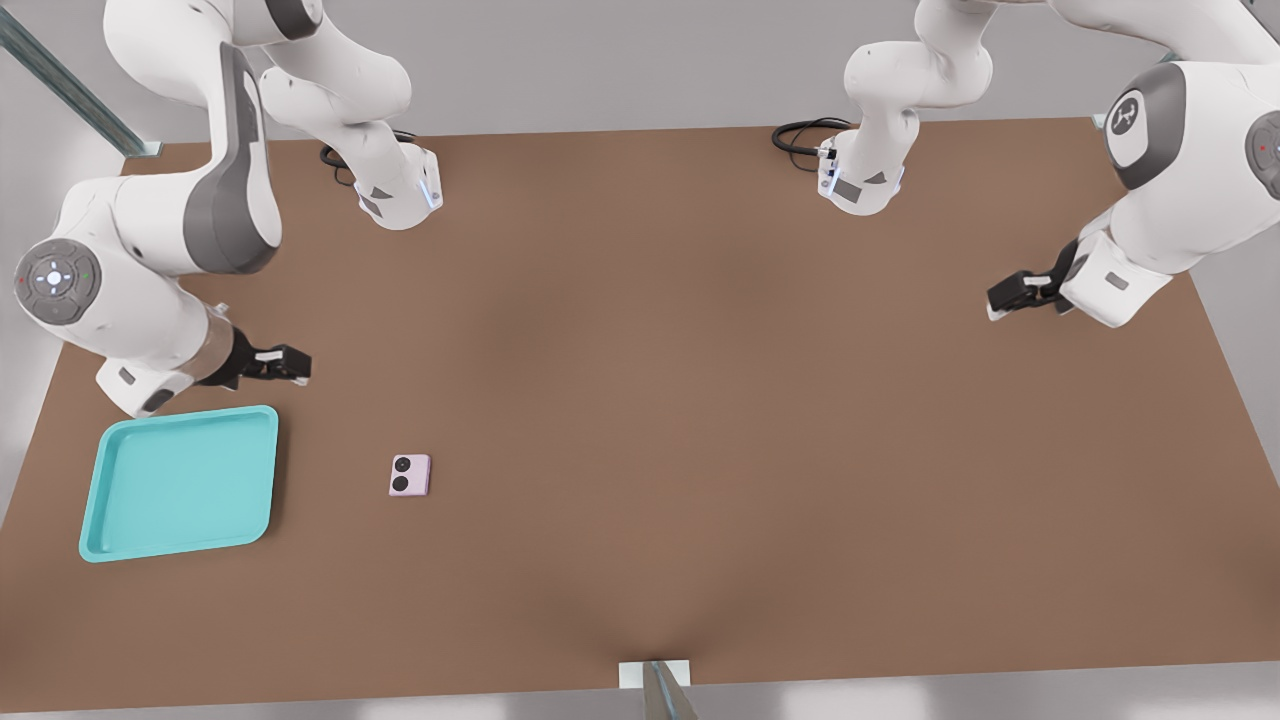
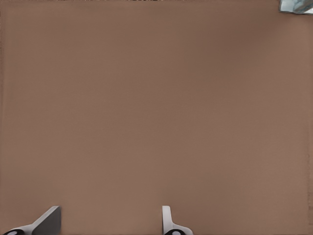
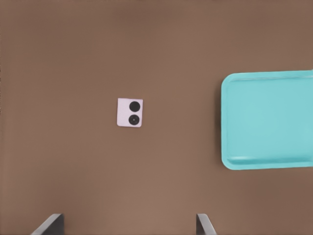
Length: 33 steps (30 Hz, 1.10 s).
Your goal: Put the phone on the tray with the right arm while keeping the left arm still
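The pale pink phone [image 1: 410,475] lies flat on the brown table with its two black lenses facing up. The wrist view also shows the phone [image 3: 129,112]. The empty turquoise tray [image 1: 180,480] rests to the front view's left of it, a short gap away, and appears in the wrist view as the tray [image 3: 269,122]. My gripper [image 1: 298,365] hovers above the table just behind the tray's far corner, behind and to the left of the phone. The gripper [image 3: 128,224] is open, its fingers wide apart with nothing between them.
Both arm bases [image 1: 400,195] [image 1: 860,180] stand at the table's back edge with black cables [image 1: 805,135] beside them. A small white bracket [image 1: 655,675] sits at the front edge. The parked arm's gripper [image 1: 1020,295] hangs at the front view's right.
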Motion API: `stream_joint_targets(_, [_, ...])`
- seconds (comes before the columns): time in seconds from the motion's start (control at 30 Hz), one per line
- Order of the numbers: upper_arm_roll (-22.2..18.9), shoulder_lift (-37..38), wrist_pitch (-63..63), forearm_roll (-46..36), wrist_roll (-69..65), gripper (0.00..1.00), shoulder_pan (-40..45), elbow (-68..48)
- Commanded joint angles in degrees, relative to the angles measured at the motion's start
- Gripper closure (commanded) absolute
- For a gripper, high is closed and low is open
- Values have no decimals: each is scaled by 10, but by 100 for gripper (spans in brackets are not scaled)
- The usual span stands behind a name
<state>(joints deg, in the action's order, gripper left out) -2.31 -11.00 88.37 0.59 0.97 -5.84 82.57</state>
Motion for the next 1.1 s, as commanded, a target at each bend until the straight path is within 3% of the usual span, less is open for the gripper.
stream_joint_targets(0.0, [-1, 0, 34, -2, 9, 0, 0, 0])
stream_joint_targets(0.2, [-1, -27, 55, -3, 16, 0, -6, 0])
stream_joint_targets(0.57, [7, -207, 265, -36, 48, 0, -34, 8])
stream_joint_targets(1.07, [22, -258, 340, -47, 54, 0, -22, 98])
